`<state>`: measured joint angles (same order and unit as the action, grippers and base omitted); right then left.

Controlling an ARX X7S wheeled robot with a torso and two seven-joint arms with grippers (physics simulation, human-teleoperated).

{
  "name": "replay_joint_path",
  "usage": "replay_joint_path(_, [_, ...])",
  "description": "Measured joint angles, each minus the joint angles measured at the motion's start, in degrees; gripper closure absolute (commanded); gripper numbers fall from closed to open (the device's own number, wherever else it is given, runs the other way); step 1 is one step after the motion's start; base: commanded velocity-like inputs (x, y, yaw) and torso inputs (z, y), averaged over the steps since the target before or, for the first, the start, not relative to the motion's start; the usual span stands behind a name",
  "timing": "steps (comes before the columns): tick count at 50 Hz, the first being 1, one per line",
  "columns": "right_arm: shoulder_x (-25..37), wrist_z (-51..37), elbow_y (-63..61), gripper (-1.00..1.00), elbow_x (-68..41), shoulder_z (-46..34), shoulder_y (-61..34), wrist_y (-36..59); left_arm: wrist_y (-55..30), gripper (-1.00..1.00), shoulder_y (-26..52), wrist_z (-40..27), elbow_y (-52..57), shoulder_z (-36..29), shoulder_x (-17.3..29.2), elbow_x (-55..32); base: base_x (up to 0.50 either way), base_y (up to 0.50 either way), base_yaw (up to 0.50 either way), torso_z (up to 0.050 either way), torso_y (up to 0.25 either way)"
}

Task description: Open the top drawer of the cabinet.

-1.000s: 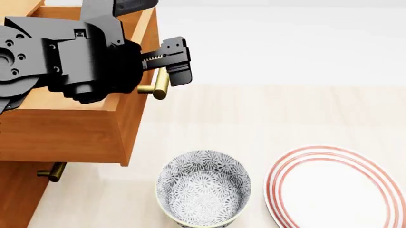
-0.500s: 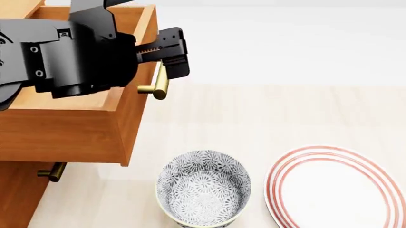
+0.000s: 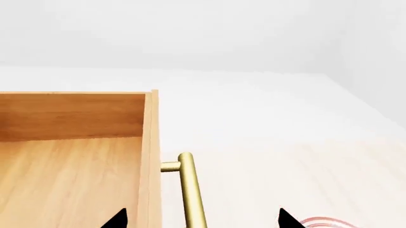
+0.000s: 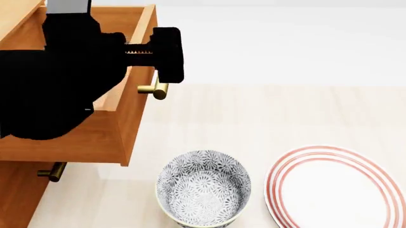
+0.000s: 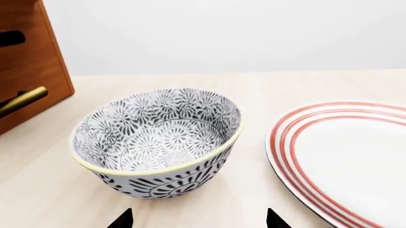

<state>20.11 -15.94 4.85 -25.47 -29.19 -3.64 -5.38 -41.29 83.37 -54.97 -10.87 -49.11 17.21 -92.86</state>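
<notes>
The top drawer stood pulled well out of the cabinet. The left gripper hung spread open over its brass handle, apparently released because the pull looked complete.

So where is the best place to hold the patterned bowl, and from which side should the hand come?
Grip the bowl by its rim, coming straight down from above with one finger inside and one outside. It stands upright and open, and its wall is thin and flares outward. The side away from the plate has more free room.
</notes>
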Motion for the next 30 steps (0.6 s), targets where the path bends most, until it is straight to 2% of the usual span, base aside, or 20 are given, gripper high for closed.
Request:
replay_joint_path(20, [0.12,-0.13,0.04,-1.00,0.09,-0.39,-0.01,-0.07,3.42,-1.00,-5.87,-3.89,24.63,-1.99,7.25,8.21,0.00,0.00,0.00,0.000,0.000])
replay_joint_path(30, [0.12,-0.25,0.17,-1.00,0.02,-0.47,-0.15,-0.04,4.21,-1.00,-9.36,-5.09,36.43,-4.77,10.47,15.14,0.00,0.00,0.00,0.000,0.000])
